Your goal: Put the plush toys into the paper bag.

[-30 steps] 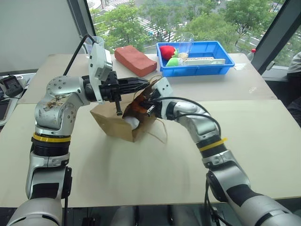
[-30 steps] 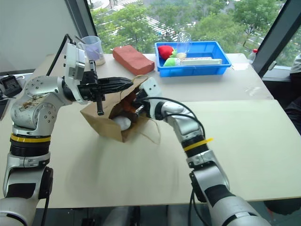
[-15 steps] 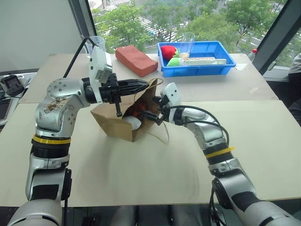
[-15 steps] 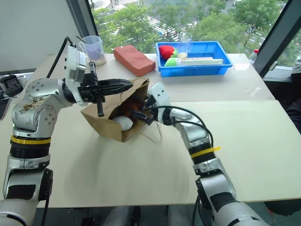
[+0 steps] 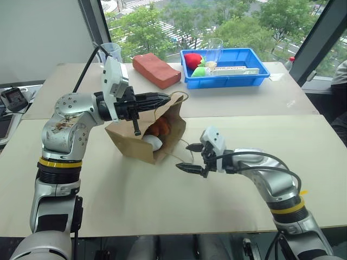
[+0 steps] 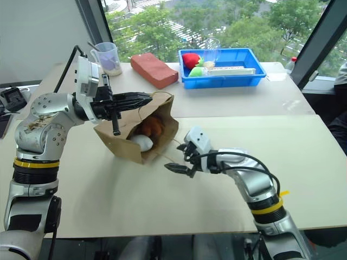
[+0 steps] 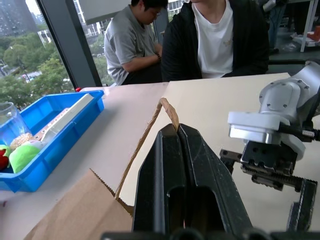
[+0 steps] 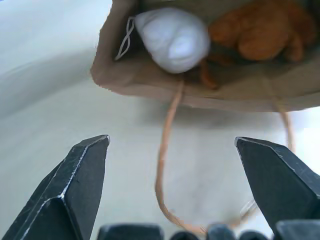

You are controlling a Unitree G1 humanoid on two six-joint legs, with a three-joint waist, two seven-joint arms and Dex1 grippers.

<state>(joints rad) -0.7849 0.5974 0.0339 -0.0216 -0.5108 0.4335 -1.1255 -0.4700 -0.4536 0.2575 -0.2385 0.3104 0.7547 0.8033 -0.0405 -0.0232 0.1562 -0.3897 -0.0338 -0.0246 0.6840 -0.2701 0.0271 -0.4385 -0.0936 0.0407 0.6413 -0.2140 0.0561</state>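
Pale table (image 5: 162,206) beside windows (image 5: 227,21)

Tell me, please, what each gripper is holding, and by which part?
The left gripper pinches the brown paper bag by one handle. The right gripper is open, holding nothing.

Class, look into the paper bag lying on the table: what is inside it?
Inside the paper bag lie a white plush toy and a reddish-brown plush toy. The bag's walls cover anything deeper.
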